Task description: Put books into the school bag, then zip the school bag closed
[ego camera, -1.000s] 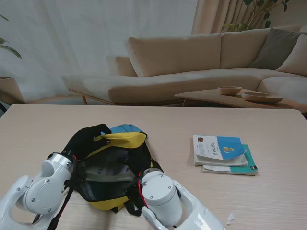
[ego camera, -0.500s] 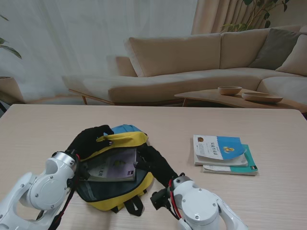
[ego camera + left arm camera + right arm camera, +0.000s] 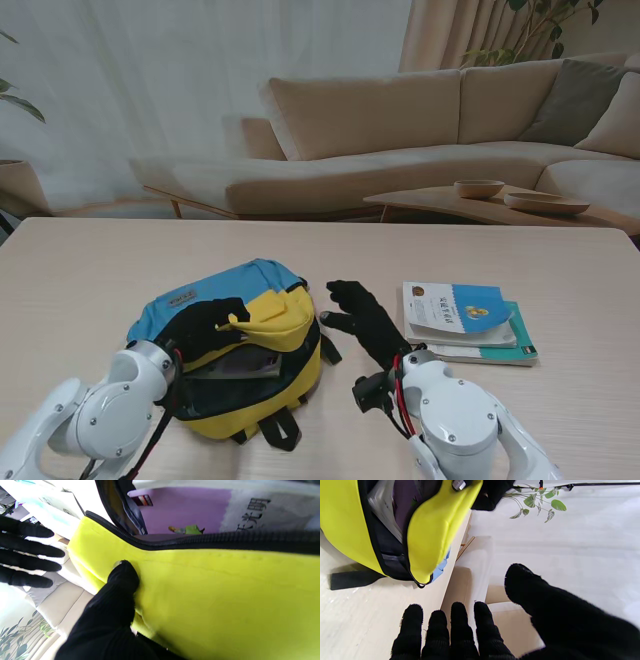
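Observation:
The yellow and blue school bag (image 3: 250,345) lies on the table with its zip open. A purple and white book (image 3: 240,363) shows inside it, and that book (image 3: 190,512) fills the opening in the left wrist view. My left hand (image 3: 210,322) is shut on the bag's yellow front flap (image 3: 212,592), thumb pressed on the fabric. My right hand (image 3: 365,318) is open, fingers spread, between the bag and the books, holding nothing. Two books (image 3: 465,320) lie stacked to the right, blue and white on top of teal. The bag (image 3: 427,530) also shows in the right wrist view.
A black strap (image 3: 280,432) of the bag trails toward me on the table (image 3: 560,260). Beyond the far table edge stand a sofa (image 3: 400,130) and a low side table with two bowls (image 3: 480,188).
My right hand came away from the bag's opening and moved right, still open, to between bag and books. The purple book stayed inside. My left hand tipped the flap so the blue top now shows.

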